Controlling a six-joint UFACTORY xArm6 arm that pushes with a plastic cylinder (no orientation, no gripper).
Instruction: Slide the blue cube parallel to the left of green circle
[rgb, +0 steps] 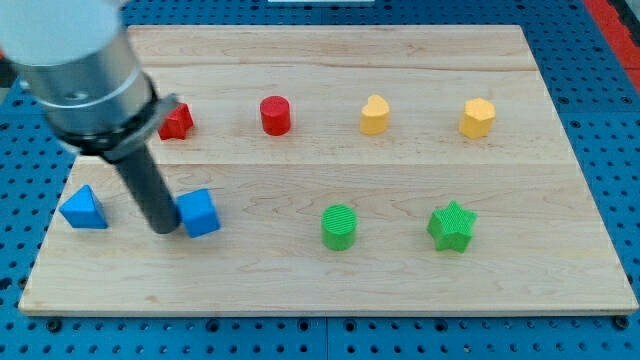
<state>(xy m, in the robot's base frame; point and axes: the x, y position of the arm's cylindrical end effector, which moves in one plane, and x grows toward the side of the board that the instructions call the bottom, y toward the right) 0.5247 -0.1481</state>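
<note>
While the rod stands on the board, the lineup reads:
Tip: my tip (163, 230) touches the blue cube's left side.
Jaws: none here, just a bare rod.
Blue cube (200, 212): view's lower left, level with the green circle (339, 227), well apart to its left.
Blue triangle (83, 208): left of my tip.
Top row: red block (179, 122), red cylinder (275, 115), yellow heart (374, 115), yellow hexagon (477, 118).
Green star (451, 225): right of the circle.
</note>
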